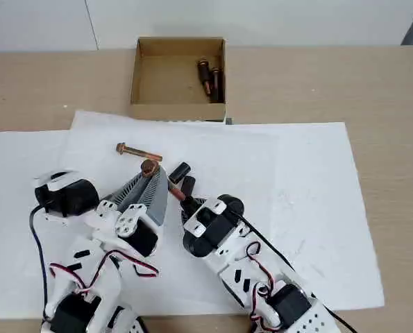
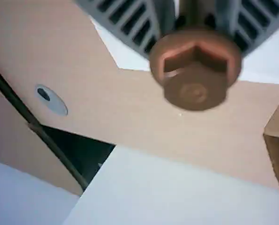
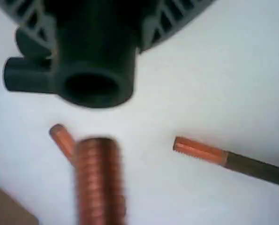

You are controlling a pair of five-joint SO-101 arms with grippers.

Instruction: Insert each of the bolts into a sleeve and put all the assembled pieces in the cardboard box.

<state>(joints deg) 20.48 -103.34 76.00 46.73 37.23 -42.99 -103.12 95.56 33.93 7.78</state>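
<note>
My left gripper (image 1: 150,175) is shut on a copper bolt (image 1: 149,167); its hex head (image 2: 194,70) sits between the grey fingers (image 2: 120,18). Just to its right, my right gripper (image 1: 187,190) is shut on a black sleeve (image 3: 93,70) whose open mouth faces outward. A threaded copper shaft (image 3: 100,180) hangs close in front of that mouth, outside it. A second black sleeve (image 1: 179,171) lies on the paper beside them. Another bolt (image 1: 138,150) lies loose on the paper, farther back and to the left. The cardboard box (image 1: 145,83) holds assembled pieces (image 1: 210,78) in its right part.
A white paper sheet (image 1: 296,194) covers the near table. The box stands on bare wood beyond the paper's far edge. Both arm bodies with their cables crowd the front edge. The paper's right half is open.
</note>
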